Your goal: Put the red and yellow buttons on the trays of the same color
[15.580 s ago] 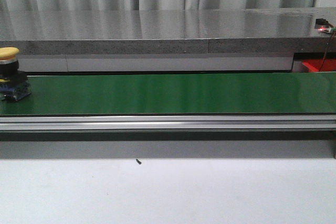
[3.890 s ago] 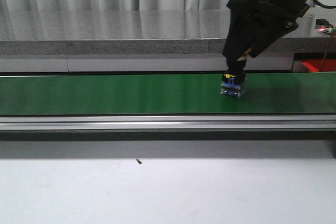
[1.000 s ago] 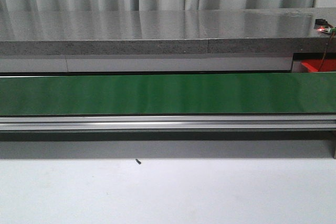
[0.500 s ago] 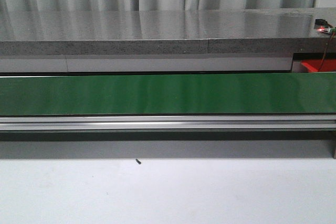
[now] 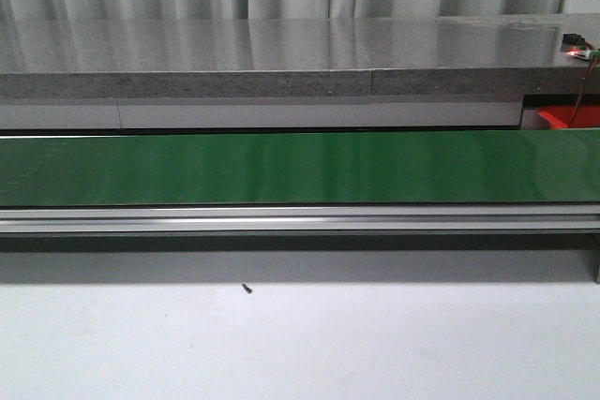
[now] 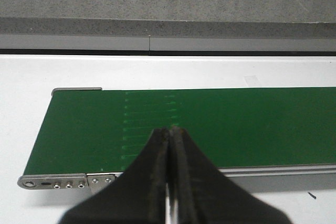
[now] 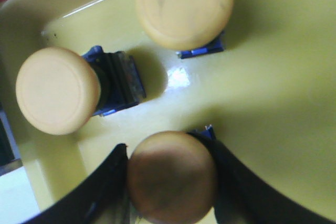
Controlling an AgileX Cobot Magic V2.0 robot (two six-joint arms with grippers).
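Neither arm shows in the front view. The right hand (image 7: 170, 182) grips a yellow button (image 7: 172, 176) inside the yellow tray (image 7: 278, 103), near two other yellow buttons (image 7: 185, 8); the tray's edges are mostly cut off. The left hand (image 6: 170, 132) is clenched with nothing between its fingers, above the green conveyor belt (image 6: 252, 124). A red tray (image 5: 572, 117) peeks in, cropped, far right.

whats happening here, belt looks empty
The green conveyor belt carries no button right now. The right gripper is over the yellow tray, its fingers either side of a yellow button that it is setting down beside two yellow buttons already in the tray. Whether it has let go is not clear. The left gripper hangs shut and empty above the belt's end. A red tray shows at the belt's far right.
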